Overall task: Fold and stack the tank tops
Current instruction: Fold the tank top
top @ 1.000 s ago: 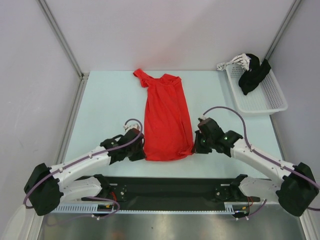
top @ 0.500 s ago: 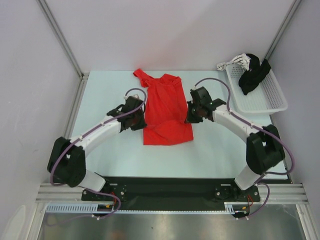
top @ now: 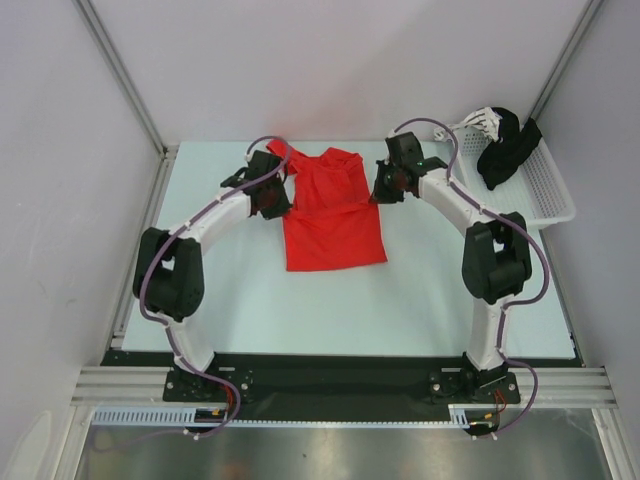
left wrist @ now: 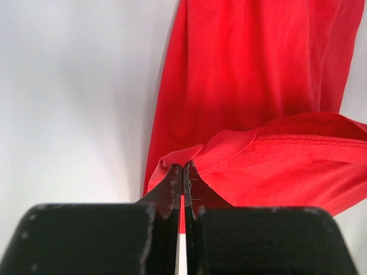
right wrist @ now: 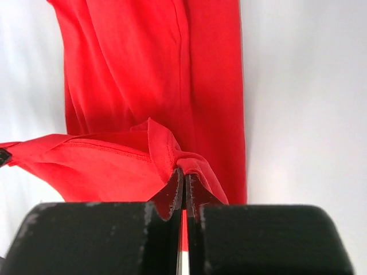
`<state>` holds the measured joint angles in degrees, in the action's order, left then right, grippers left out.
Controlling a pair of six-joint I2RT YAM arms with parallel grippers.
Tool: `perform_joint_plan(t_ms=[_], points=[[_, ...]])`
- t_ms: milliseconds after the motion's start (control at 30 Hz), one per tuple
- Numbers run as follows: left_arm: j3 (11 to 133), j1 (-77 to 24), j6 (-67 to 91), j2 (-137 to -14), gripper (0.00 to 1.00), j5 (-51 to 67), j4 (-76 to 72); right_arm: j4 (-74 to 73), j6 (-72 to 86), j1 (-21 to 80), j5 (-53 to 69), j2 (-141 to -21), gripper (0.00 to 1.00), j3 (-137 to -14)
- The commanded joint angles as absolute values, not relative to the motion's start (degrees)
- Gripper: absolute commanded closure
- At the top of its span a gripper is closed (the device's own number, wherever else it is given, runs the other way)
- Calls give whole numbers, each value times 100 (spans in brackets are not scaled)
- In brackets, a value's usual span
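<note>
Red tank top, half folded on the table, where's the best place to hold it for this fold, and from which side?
Take the red tank top by its two hem corners, one per arm, each approaching from its own outer side. The left gripper and right gripper are shut on those corners, so the stitched hem runs across between them, which likely keeps the fold square.

Tally by kind
One red tank top, one basket, one black garment, two grippers: left gripper, right gripper.
</note>
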<state>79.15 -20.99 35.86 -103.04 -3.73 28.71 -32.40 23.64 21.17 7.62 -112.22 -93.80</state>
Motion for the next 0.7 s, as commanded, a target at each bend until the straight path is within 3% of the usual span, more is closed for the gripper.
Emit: perform_joint_plan(t_ms=[0, 433, 500, 533, 567, 600, 633, 667], points=[[8515, -1899, 3428, -10467, 100, -334, 2935, -3296, 2171, 2031, 949, -11452, 100, -10044], [9887, -1608, 3436, -11504, 100, -150, 2708, -3490, 2329, 1609, 1361, -13015, 100, -12031], [10185, -1556, 3463, -11915, 100, -141, 2742, -3393, 2434, 1512, 1467, -13296, 92, -12435], [10526, -1530, 3506, -12066, 97, -62, 2855, -3375, 2478, 1468, 1529, -13620, 83, -12593], [10677, -1512, 3507, -12207, 92, -44, 2883, -3349, 2522, 1407, 1555, -13736, 63, -12699], [10835, -1460, 3516, -12478, 79, -44, 2935, -3305, 2636, 1371, 1556, -13850, 53, -12831], [11098, -1442, 3490, -12567, 36, -61, 3057, -3261, 2654, 1345, 1625, -13912, 45, -12832], [11179, -1415, 3454, -12638, 22, -79, 3128, -3235, 2663, 1301, 1643, -13870, 37, -12780]])
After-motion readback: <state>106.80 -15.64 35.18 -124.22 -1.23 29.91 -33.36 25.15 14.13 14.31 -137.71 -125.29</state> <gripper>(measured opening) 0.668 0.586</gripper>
